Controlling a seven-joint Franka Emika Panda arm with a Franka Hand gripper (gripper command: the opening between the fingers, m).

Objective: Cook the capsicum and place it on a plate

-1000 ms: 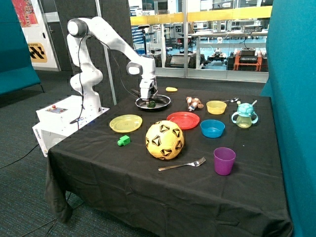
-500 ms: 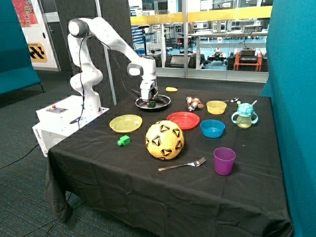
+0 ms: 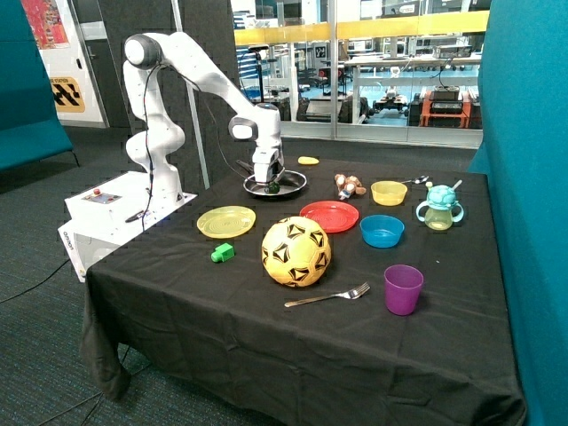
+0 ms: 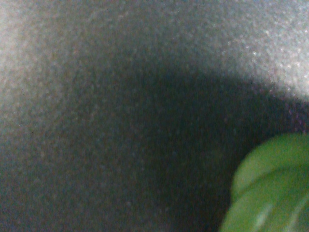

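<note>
At the table's far left, the gripper (image 3: 267,184) reaches down into a dark pan (image 3: 293,184), right beside the capsicum (image 3: 274,187) lying inside it. Whether it is parted or closed cannot be told. Just right and nearer sits the red plate (image 3: 329,216).

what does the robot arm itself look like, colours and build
The arm is glossy white with rounded segments and dark grey joint caps. It stands on a white box base carrying a red button. Its gripper is white above, dark toward the tips, over the pan.
</note>
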